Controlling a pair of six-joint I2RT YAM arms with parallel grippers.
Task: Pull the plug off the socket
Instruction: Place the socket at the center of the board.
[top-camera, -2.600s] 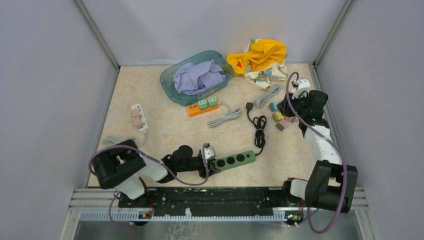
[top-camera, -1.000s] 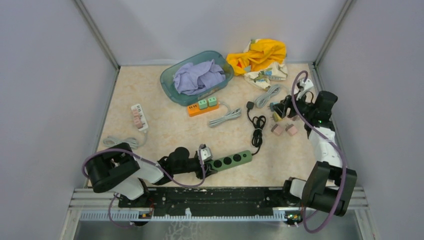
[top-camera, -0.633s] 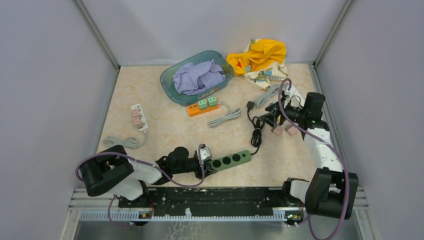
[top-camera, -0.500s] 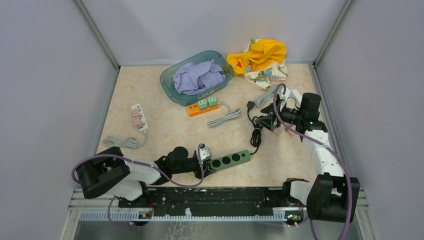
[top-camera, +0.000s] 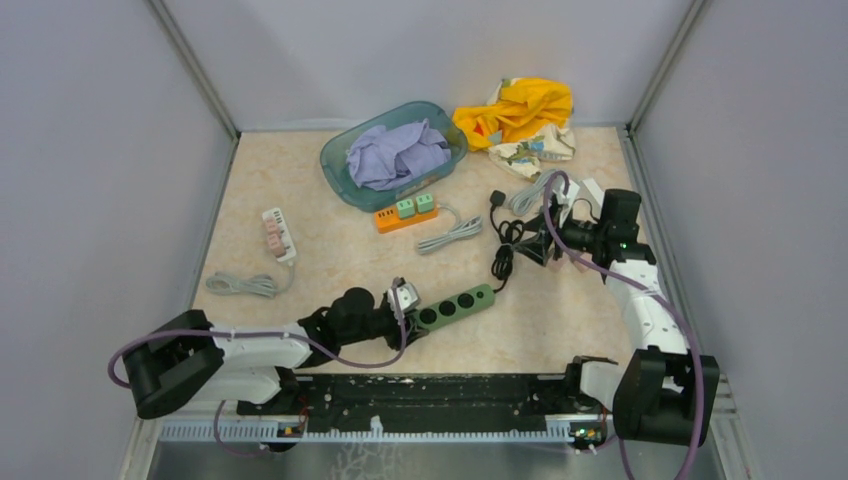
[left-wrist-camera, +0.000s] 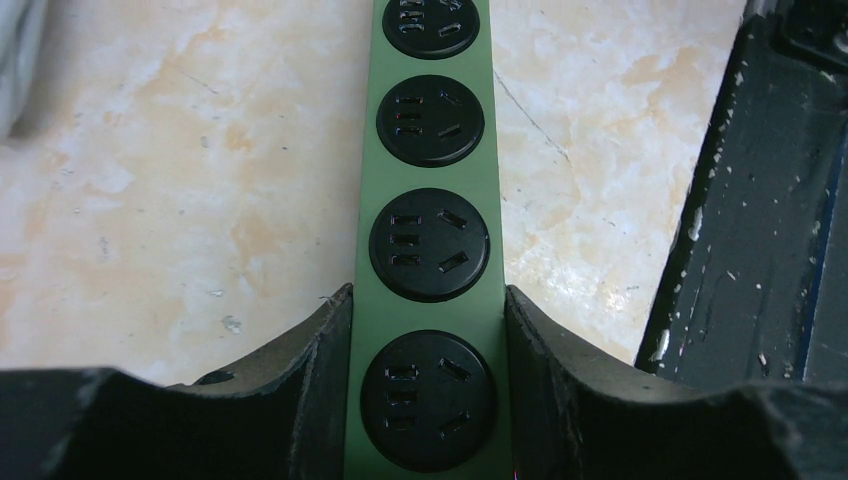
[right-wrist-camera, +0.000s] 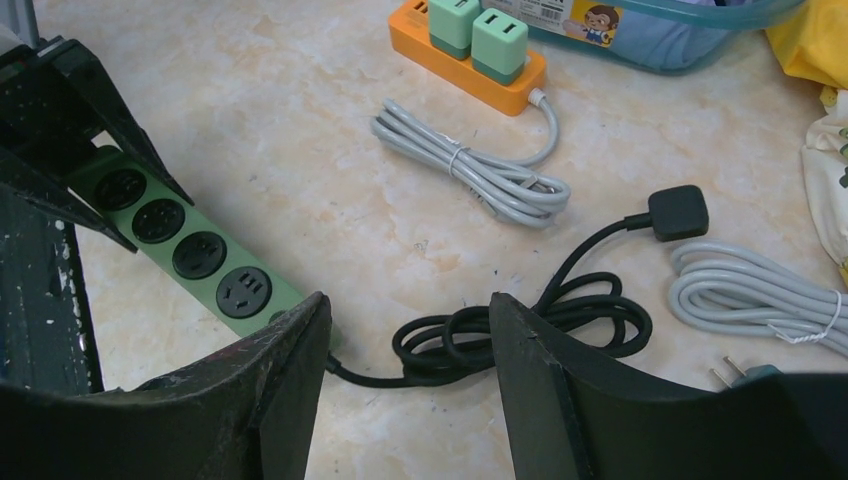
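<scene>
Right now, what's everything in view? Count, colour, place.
green power strip: 1, green with black sockets, near centre
black cord: 1, black, coiled right of centre, runs from the green strip
orange power strip: 1, orange, in front of the basket
adapters: 2, green, plugged into the orange strip
white power strip: 1, white with pink plugs, left side
grey cable bundles: 3, grey, centre, left, far right
basket: 1, teal, far centre
lavender cloth: 1, in the basket
yellow cloth: 1, far right corner
patterned cloth: 1, beside the yellow
left gripper: shut on the green strip's end
right gripper: open, above the cord
</scene>
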